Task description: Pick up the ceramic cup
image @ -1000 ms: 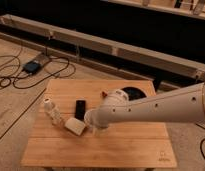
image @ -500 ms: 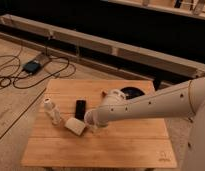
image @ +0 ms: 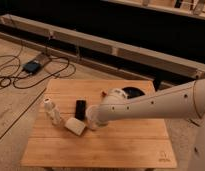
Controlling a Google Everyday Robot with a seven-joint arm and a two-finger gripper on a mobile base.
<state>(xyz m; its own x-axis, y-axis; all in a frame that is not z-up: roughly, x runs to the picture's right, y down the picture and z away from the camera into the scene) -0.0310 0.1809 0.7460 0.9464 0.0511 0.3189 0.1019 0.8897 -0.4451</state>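
Note:
The ceramic cup (image: 91, 118) shows only as a small pale round shape on the wooden table (image: 121, 145), right at the tip of my arm and mostly covered by it. My gripper (image: 94, 119) is at the end of the white arm that reaches in from the right. It is low over the table at the cup, just right of the pale block. I cannot tell whether it holds the cup.
A slim white bottle (image: 52, 111) stands at the table's left. A pale rectangular block (image: 75, 125) lies next to the gripper and a black flat object (image: 80, 108) behind it. A dark round dish (image: 133, 92) sits at the back. Cables and a box (image: 32, 66) lie on the floor to the left.
The gripper end has stayed almost in place at the cup. The rear part of the arm has lifted slightly. Objects on the table have not moved.

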